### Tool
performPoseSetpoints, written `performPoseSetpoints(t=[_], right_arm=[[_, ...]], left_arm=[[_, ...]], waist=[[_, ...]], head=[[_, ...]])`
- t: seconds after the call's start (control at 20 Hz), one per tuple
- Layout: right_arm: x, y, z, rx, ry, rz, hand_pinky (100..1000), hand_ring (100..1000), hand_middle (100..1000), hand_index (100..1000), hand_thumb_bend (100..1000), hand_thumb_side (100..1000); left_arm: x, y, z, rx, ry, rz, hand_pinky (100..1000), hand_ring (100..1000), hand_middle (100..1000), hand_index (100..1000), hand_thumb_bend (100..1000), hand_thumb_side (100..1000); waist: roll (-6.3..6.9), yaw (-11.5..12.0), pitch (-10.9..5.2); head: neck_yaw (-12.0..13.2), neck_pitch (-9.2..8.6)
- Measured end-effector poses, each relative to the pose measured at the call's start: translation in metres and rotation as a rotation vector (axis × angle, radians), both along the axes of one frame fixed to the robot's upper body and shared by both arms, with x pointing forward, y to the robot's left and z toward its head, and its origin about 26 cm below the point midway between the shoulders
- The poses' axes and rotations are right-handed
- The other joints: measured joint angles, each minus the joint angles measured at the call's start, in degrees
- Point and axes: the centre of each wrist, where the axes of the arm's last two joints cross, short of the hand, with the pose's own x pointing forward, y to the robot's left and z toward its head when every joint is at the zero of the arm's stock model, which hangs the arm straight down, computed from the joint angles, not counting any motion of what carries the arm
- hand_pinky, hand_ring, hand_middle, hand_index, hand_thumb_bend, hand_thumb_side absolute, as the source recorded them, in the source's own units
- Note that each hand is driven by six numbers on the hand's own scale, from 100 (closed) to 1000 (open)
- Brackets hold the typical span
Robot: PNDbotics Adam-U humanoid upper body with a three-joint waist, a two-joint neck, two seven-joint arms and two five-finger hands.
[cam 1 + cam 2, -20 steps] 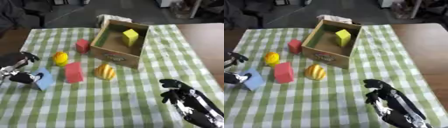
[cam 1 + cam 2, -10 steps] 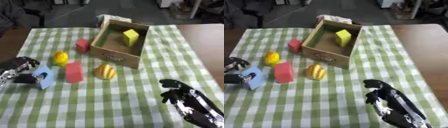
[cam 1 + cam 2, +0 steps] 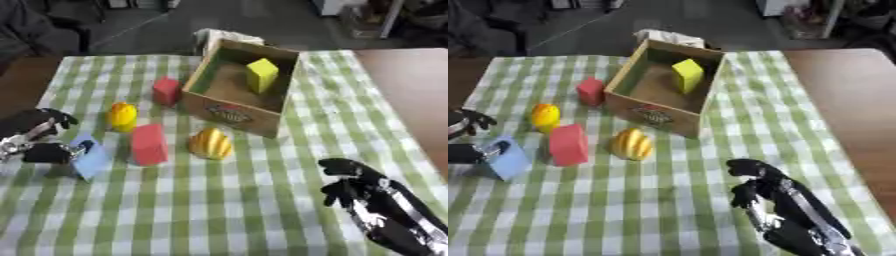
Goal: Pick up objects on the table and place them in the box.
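Since a second ago my left hand (image 3: pixel 39 140) has hardly moved beside the blue block (image 3: pixel 90 159); it was standing open just to the left of it, and now its fingers are still open at the block's left edge, thumb low and the rest above. I don't read that as a pinch yet, though any contact is dark and hard to make out, and part of the hand runs off the left edge. The other things have not shifted.

The blue block lies at the near left of the checked cloth (image 3: pixel 227 200), tilted, just beside the pink block (image 3: pixel 149 144). The box (image 3: pixel 241 87) stands up and to the right of my left hand, beyond the pink block and the yellow ridged piece (image 3: pixel 211 143), so the carry has to go rightward and away from me, over those two. The left hand is plainly the nearer one; my right hand (image 3: pixel 767 192) is held above the table at the lower right with fingers curled on nothing, well apart from every object.

Inside the box a yellow block (image 3: pixel 261 75) already leans against the far wall. A red block (image 3: pixel 165 91) sits just left of the box, and a small yellow thing (image 3: pixel 122 116) near it. Something pale shows behind the box; I cannot tell what.
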Motion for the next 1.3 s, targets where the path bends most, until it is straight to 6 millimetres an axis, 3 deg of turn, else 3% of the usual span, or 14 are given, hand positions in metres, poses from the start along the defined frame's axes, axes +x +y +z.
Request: performPoseSetpoints(t=[0.25, 0.45, 0.6, 0.7, 1.05, 1.3], right_arm=[[0.000, 0.000, 0.000, 0.000, 0.000, 0.000, 722, 520, 842, 779, 100, 470], [0.000, 0.000, 0.000, 0.000, 0.000, 0.000, 722, 520, 842, 779, 100, 470], [0.000, 0.000, 0.000, -0.001, 0.000, 0.000, 722, 519, 841, 778, 100, 472], [0.000, 0.000, 0.000, -0.001, 0.001, -0.001, 721, 519, 840, 778, 100, 471], [0.000, 0.000, -0.001, -0.003, 0.008, -0.006, 720, 518, 838, 774, 100, 471], [0.000, 0.000, -0.002, -0.005, 0.009, -0.008, 720, 517, 836, 772, 100, 472]], left_arm=[[0.000, -0.003, -0.008, 0.016, 0.029, 0.002, 743, 720, 742, 889, 399, 789], [0.001, -0.005, -0.013, 0.020, 0.028, 0.018, 719, 698, 721, 879, 372, 685], [0.001, -0.007, -0.016, 0.009, 0.011, 0.028, 652, 628, 653, 846, 310, 413], [0.001, -0.008, -0.017, -0.005, -0.007, 0.038, 600, 576, 617, 826, 260, 295], [-0.001, -0.015, -0.017, -0.069, -0.121, 0.061, 493, 472, 547, 789, 100, 244], [0.001, -0.026, 0.019, -0.145, -0.300, 0.014, 500, 473, 525, 775, 100, 217]], waist=[[0.00, -0.2, 0.00], [0.00, -0.3, 0.00], [0.01, -0.3, 0.00], [0.01, -0.3, 0.00], [0.01, -0.4, 0.00], [0.07, -0.4, -0.01]], head=[[0.0, 0.00], [0.0, 0.00], [0.0, 0.00], [0.0, 0.00], [0.0, 0.00], [-0.1, 0.00]])
